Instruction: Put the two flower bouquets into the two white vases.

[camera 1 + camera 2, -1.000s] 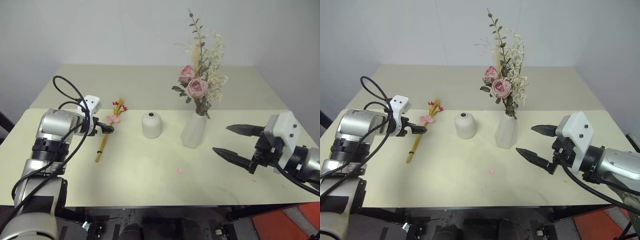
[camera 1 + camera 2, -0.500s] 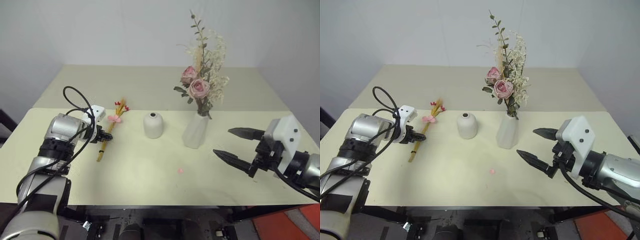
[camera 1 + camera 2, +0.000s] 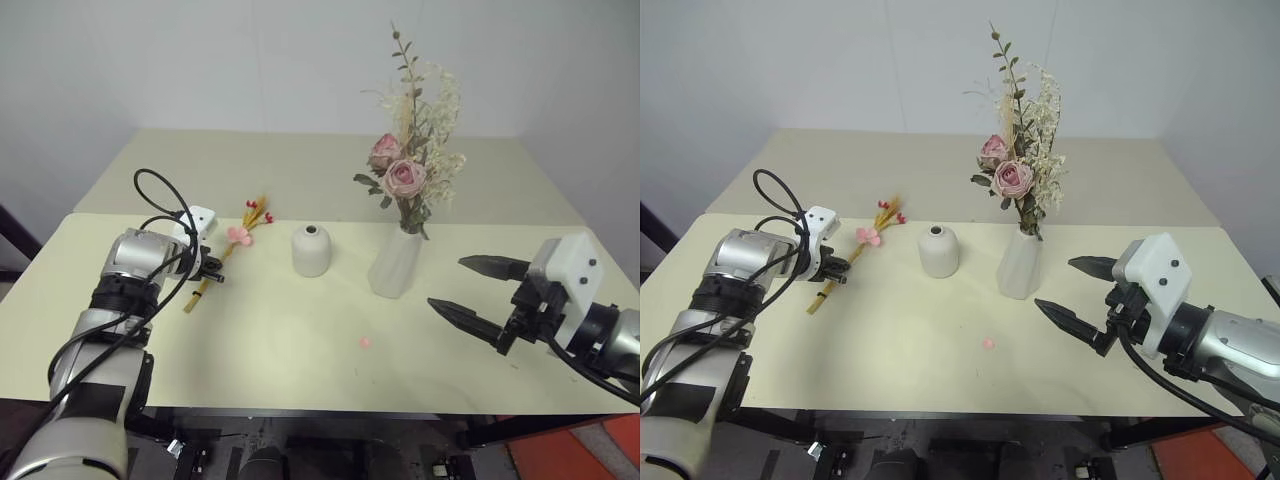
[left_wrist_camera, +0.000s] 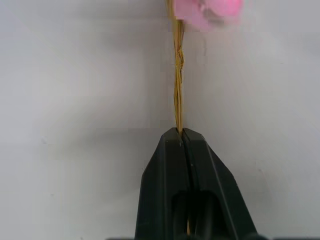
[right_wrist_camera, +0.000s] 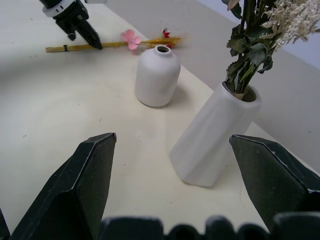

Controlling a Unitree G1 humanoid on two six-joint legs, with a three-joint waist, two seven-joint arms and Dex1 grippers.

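Note:
The slim straw bouquet [image 3: 228, 252] with red buds and a pink flower [image 4: 205, 10] lies on the table at the left. My left gripper [image 4: 181, 132] is shut on its yellow stem [image 4: 178, 80], low over the table. The short round white vase [image 3: 311, 250] stands empty at the centre. To its right the taller faceted white vase [image 3: 395, 262] holds the pink rose bouquet [image 3: 410, 170] and leans slightly. My right gripper [image 3: 447, 282] hovers open to the right of that vase, with nothing between its fingers.
A small pink scrap [image 3: 366, 342] lies on the table [image 3: 280, 350] in front of the vases. A second table surface [image 3: 300, 165] runs behind, up to the white wall. A black cable [image 3: 160, 195] loops above my left wrist.
My left gripper went from open to shut on the straw bouquet's stem, shifting slightly forward and down. The right arm stayed put. The camera view shifted a little.

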